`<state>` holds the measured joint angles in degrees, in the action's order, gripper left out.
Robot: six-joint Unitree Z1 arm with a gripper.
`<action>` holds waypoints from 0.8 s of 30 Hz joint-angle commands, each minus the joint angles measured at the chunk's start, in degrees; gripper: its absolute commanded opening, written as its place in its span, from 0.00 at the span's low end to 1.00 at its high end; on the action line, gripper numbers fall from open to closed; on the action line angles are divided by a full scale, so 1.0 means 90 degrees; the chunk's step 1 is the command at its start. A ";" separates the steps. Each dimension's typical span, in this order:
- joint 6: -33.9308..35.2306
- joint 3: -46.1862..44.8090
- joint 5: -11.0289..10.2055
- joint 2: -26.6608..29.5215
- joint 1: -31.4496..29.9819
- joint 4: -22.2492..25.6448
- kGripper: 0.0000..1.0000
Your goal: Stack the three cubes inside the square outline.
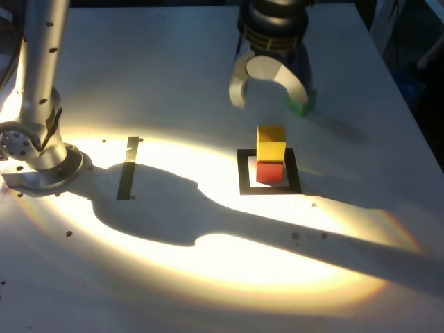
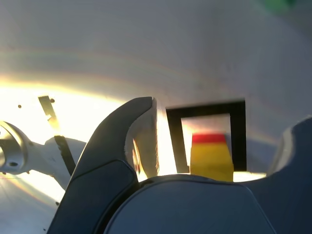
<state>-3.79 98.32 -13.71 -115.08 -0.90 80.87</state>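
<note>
Above the yellow cube (image 1: 271, 143) on red cube (image 1: 270, 172) in the black tape square outline (image 1: 243, 173), the jaws of the gripper (image 1: 270, 92) hang open and empty, so grabbing the small green cube (image 1: 302, 103) looks next.

We see a pale, smooth tabletop (image 1: 173, 41) with a faint sheen under the lamp and a few dark specks; the square outline (image 1: 243, 173) and the strip (image 1: 128, 168) look like matt black tape; the yellow cube (image 1: 270, 143), red cube (image 1: 270, 172) and green cube (image 1: 304, 104) look smooth and solid-coloured; the arm's base (image 1: 38, 149) reads as brushed silver metal; the end effector (image 1: 269, 89) has smooth, pale, plastic-looking fingers (image 1: 238, 87).
</note>
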 commanded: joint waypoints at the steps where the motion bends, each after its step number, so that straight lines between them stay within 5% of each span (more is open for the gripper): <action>1: 0.0034 0.0034 0.0254 0.0059 0.0257 -0.0055 0.99; 6: 0.0880 0.0312 0.0754 -0.0035 0.0648 -0.0131 0.99; 17: 0.1943 0.1432 0.0413 -0.0963 0.1176 -0.0049 0.98; 24: 0.2480 0.2092 0.0488 -0.1842 0.1503 0.0215 0.95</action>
<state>18.19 116.53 -9.55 -131.33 12.41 82.51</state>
